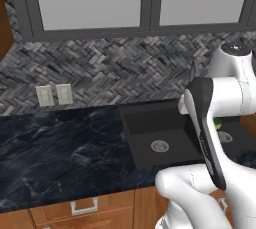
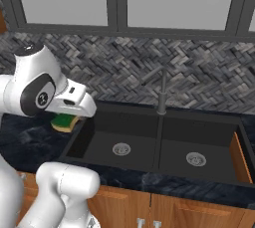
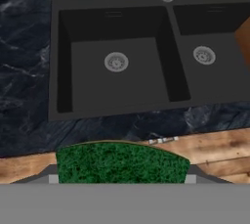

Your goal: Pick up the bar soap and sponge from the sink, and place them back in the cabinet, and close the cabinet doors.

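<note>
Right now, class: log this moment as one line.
gripper: shut on green-and-yellow sponge | position: raised, left of matte black double sink | left basin: empty, right basin: wooden board

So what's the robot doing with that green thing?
The robot's hand is holding the sponge, green on top and yellow underneath, lifted up above the left edge of the black sink. Only the left basin looks empty in the hand view, with just its silver drain showing; the right one has a wooden board at its right side. Grey frosted-glass cabinets hang on the wall above.
</note>
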Tool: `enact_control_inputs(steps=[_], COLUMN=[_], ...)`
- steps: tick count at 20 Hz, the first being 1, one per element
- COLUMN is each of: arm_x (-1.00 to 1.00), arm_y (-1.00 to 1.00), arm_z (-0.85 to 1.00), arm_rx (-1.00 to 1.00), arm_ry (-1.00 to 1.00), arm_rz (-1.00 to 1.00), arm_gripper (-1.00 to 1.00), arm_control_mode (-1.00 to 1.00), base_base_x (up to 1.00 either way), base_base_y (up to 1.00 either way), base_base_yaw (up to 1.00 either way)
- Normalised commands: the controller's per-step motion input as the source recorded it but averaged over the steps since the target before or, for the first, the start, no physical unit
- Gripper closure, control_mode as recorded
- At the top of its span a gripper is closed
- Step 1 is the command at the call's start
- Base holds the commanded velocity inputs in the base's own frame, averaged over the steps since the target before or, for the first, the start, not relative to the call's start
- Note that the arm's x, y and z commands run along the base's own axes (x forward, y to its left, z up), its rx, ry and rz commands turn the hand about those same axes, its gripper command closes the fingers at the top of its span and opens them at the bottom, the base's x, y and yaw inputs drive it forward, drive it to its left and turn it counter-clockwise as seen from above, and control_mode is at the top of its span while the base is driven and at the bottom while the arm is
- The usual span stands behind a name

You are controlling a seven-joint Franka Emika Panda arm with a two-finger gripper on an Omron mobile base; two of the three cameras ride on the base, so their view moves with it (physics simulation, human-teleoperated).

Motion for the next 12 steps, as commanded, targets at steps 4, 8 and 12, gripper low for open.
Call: enact_control_inputs(steps=[4, 8, 12], arm_x=[-0.15, -0.32, -0.32], arm_y=[0.00, 0.00, 0.00], arm_z=[0.31, 0.25, 0.15], arm_rx=[0.00, 0.00, 0.00], arm_ry=[0.00, 0.00, 0.00], arm_rz=[0.01, 0.00, 0.00], arm_gripper=[1.00, 1.00, 1.00], arm_control_mode=[-1.00, -1.00, -1.00], base_base_x=[0.00, 0.00, 0.00], base_base_y=[0.00, 0.00, 0.00], base_base_yaw=[0.00, 0.00, 0.00])
